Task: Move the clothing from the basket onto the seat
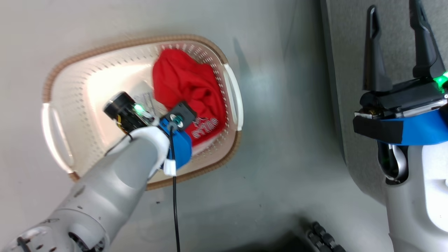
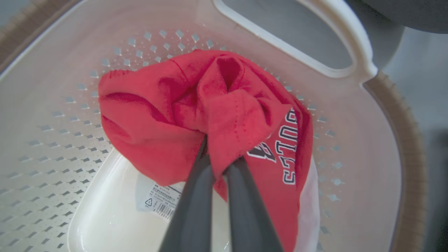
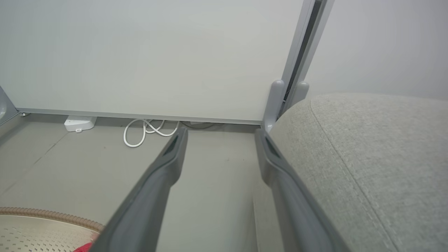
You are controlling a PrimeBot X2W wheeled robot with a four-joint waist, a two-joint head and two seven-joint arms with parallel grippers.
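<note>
Pinching a raised fold of the evidently soft, light clothing, the left claw is shut; the right claw gapes empty.

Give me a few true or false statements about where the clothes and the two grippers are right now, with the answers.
1. The left gripper is shut on the red clothing. True.
2. The red clothing lies on the seat. False: it is in the basket.
3. The right gripper is closed. False: its fingers stand apart with nothing between them.
4. The basket stands on the floor, apart from the seat. True.
</note>
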